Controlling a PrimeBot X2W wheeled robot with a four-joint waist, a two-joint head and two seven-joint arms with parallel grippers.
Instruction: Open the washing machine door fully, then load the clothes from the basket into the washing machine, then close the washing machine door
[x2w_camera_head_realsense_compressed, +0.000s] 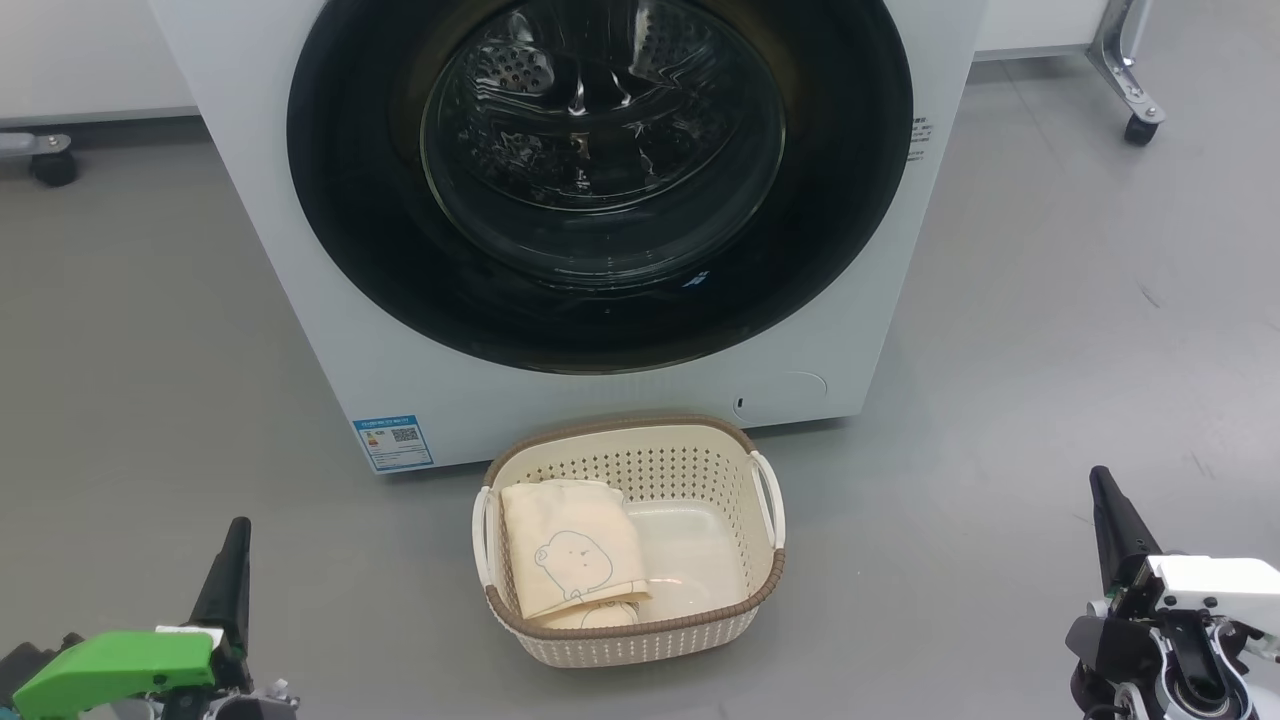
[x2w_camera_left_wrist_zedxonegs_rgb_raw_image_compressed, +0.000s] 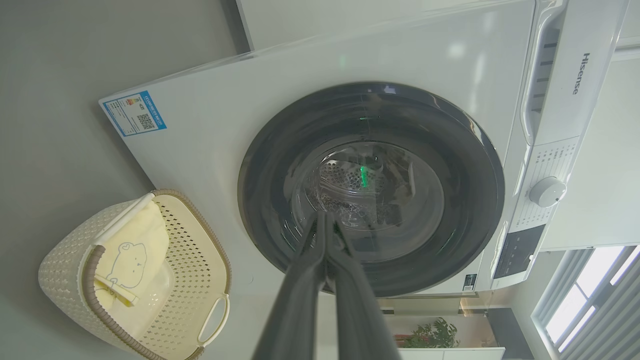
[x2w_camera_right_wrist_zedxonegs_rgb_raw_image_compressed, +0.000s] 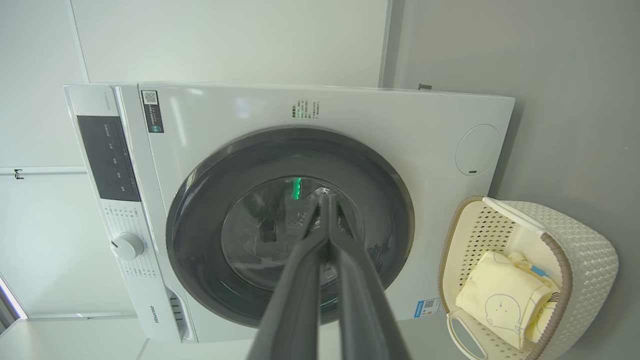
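Currently both claws are clenched with nothing in them: left gripper (x2w_camera_left_wrist_zedxonegs_rgb_raw_image_compressed: 325, 216) and right gripper (x2w_camera_right_wrist_zedxonegs_rgb_raw_image_compressed: 327, 198) each show two long dark matte fingers pressed tip to tip, low at either side in the head view and well apart from everything. The washing machine (x2w_camera_head_realsense_compressed: 250, 230) is a smooth white box. The washing machine door (x2w_camera_head_realsense_compressed: 600, 170) sits shut against its front, with a wide glossy black ring around a bulging clear bowl and perforated steel drum behind the glass. The basket (x2w_camera_head_realsense_compressed: 620, 424) is cream perforated plastic with a brown woven-look rim and white handles, on the grey floor just in front of the washer. The clothes (x2w_camera_head_realsense_compressed: 570, 550) are soft cream fabric with a bear outline, folded in its left half. Left wrist view adds the control dial (x2w_camera_left_wrist_zedxonegs_rgb_raw_image_compressed: 547, 191) and Hisense lettering. Right wrist view adds a round hatch (x2w_camera_right_wrist_zedxonegs_rgb_raw_image_compressed: 477, 149) and a blue patch on a garment underneath.
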